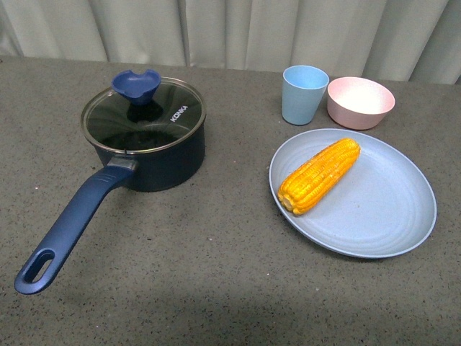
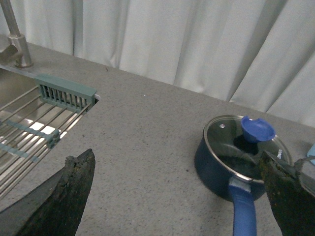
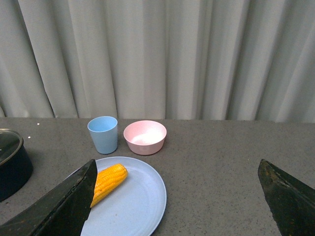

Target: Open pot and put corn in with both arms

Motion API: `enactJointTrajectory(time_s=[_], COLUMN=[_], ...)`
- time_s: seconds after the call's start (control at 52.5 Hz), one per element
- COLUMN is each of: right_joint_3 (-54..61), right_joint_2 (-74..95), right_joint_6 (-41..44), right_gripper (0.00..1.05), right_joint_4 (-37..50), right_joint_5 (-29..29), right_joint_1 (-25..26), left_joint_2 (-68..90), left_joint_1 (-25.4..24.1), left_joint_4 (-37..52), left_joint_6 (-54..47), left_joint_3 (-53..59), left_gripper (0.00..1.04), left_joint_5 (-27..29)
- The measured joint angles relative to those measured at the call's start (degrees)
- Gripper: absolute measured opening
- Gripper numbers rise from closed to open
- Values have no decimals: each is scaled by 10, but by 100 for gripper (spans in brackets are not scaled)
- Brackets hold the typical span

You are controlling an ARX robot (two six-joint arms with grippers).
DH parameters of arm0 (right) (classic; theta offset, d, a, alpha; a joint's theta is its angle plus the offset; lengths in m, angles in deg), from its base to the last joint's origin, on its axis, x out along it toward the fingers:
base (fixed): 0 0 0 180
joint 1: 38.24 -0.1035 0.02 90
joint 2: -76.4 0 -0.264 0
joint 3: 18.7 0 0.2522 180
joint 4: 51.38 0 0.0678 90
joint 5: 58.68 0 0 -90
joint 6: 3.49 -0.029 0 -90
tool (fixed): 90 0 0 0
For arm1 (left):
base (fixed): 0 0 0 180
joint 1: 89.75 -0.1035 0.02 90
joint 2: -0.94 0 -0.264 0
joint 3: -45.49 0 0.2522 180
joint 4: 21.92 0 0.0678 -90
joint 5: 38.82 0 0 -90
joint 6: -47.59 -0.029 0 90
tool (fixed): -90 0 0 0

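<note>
A pale grey-white curtain (image 1: 238, 32) is hanging in loose vertical folds straight ahead of the left gripper (image 2: 175, 157) and the right gripper (image 3: 177, 164), closing off the whole far side. A dark grey speckled counter (image 1: 216, 281) is stretching beneath them up to the curtain's hem. On the left gripper's outer side, away from the right gripper, a steel sink (image 2: 15, 86) is sitting sunk into the counter. A wire rack (image 2: 29, 132) with a teal end piece (image 2: 66, 92) is lying across it, and a metal faucet (image 2: 15, 34) is rising at its far rim. Soft, even light is falling over everything.

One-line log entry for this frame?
pot: lid on | corn: on plate | left gripper: open, empty | right gripper: open, empty
</note>
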Motion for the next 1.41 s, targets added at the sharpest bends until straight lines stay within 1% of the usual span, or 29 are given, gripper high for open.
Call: enactJointTrajectory(time_s=[0.133, 0.21, 0.248, 0.362, 0.514, 0.629, 0.781, 0.952, 1.181, 1.41], right_joint_3=[0, 0, 0, 0, 0, 0, 0, 0, 0, 0], right_joint_2=[0, 0, 0, 0, 0, 0, 0, 0, 0, 0], right_joint_6=[0, 0, 0, 0, 0, 0, 0, 0, 0, 0], right_gripper=[96, 96, 96, 96, 96, 96, 96, 96, 96, 96], right_joint_4=[0, 0, 0, 0, 0, 0, 0, 0, 0, 0], right_joint_5=[0, 0, 0, 0, 0, 0, 0, 0, 0, 0], right_joint_1=[0, 0, 0, 0, 0, 0, 0, 0, 0, 0], left_joint_2=[191, 311, 387, 529, 667, 775, 859, 938, 1002, 1034], left_joint_1=[10, 26, 35, 50, 65, 82, 90, 88, 87, 87], left_joint_4=[177, 288, 353, 424, 442, 438, 413, 396, 384, 388], left_joint_6=[29, 20, 15, 17, 25, 30, 25, 8, -23, -34], left_joint_3=[-26, -50, -69, -131, -213, -298, -381, -452, -492, -496], left_gripper=[98, 98, 98, 98, 98, 98, 98, 98, 98, 98], left_joint_5=[-11, -10, -21, -38, -50, -79, -99, -103, -114, -113])
